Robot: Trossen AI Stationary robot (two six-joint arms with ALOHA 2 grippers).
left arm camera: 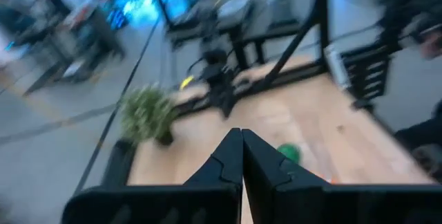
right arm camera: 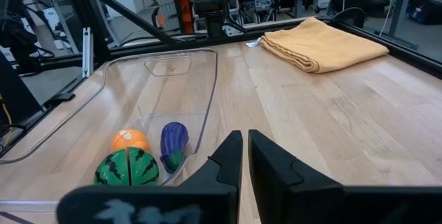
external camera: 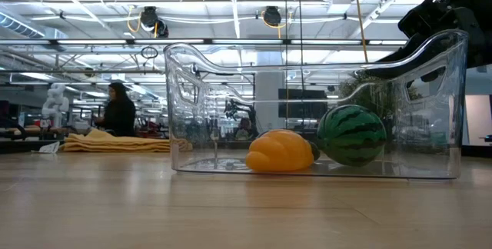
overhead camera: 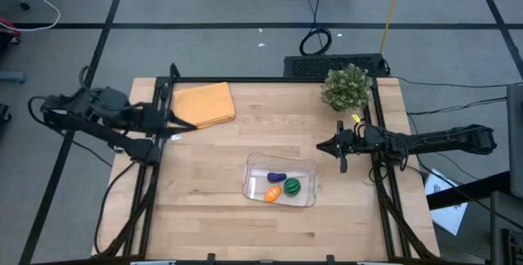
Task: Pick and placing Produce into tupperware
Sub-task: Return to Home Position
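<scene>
The clear tupperware (overhead camera: 280,181) sits near the table's middle, and all three toy pieces lie inside it: the purple one (overhead camera: 277,176), the green striped round one (overhead camera: 292,186) and the orange one (overhead camera: 272,193). The right wrist view shows them too: purple (right arm camera: 173,141), green (right arm camera: 127,168), orange (right arm camera: 129,140). In the low view the orange piece (external camera: 280,151) and the green one (external camera: 351,134) rest on the container's floor. My left gripper (overhead camera: 189,125) hovers shut at the table's left edge. My right gripper (overhead camera: 320,145) is shut, to the right of the container, touching nothing.
A folded orange-yellow cloth (overhead camera: 203,103) lies at the far left of the table. A bushy green plant (overhead camera: 346,87) stands at the far right corner. Bare wood stretches along the near side. People show in the room beyond the table (external camera: 119,112).
</scene>
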